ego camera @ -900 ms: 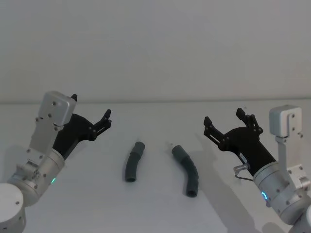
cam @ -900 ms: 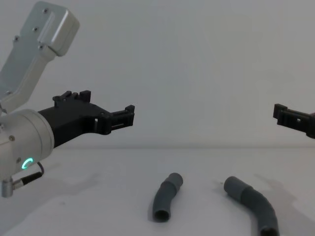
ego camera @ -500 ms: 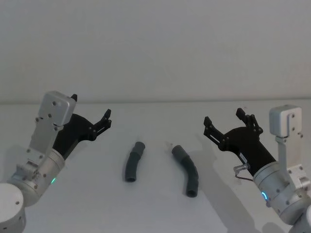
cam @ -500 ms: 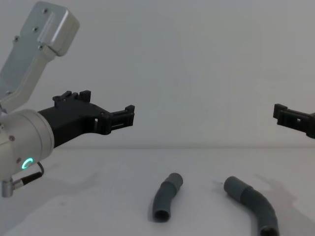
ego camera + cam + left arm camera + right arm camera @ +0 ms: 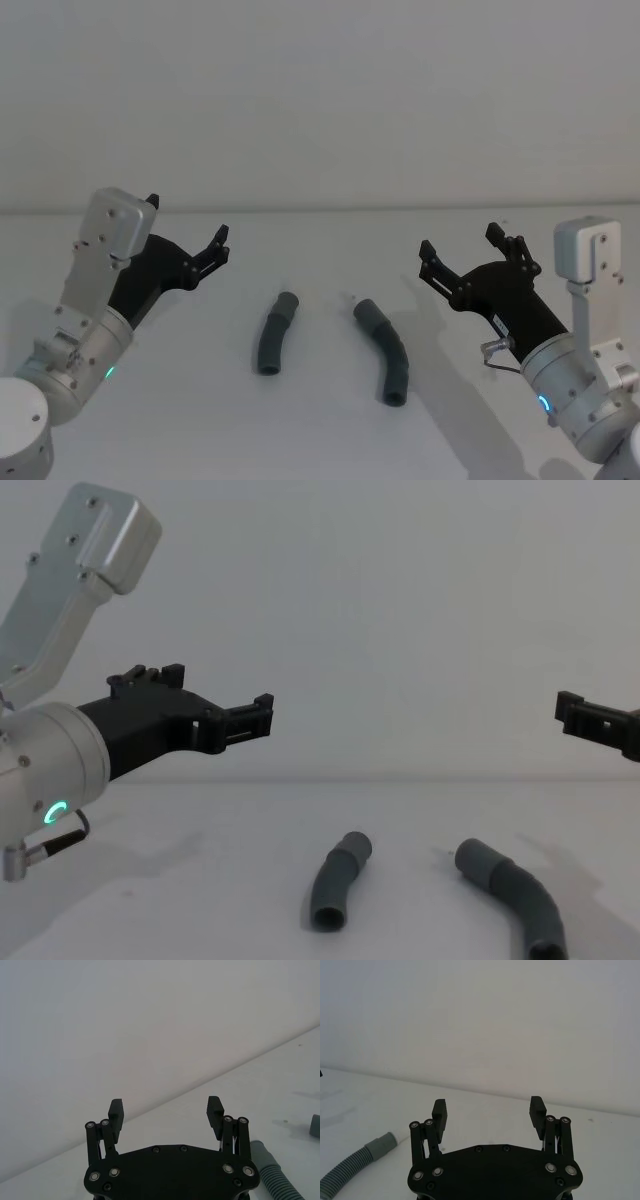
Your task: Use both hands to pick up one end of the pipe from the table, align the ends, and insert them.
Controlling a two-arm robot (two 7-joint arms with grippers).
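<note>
Nothing of the task looked done: the shorter pipe piece (image 5: 273, 333) and the longer pipe piece (image 5: 385, 349) lay ungrasped on the surface (image 5: 320, 430), between the left pincer (image 5: 187, 220) and the right pincer (image 5: 458, 240). Both pincers hovered above with fingers spread apart, empty. Each piece lay nearer its own pincer, collars apart. Grasping, aligning and inserting were all left.

A plain, pale grey wall (image 5: 320, 100) fills the space behind, bare and unmarked. It meets the far edge of a flat white matt bench (image 5: 320, 440) in one straight horizontal line. The light is even and diffuse, leaving only soft, faint grey shadows on the bench surface.
</note>
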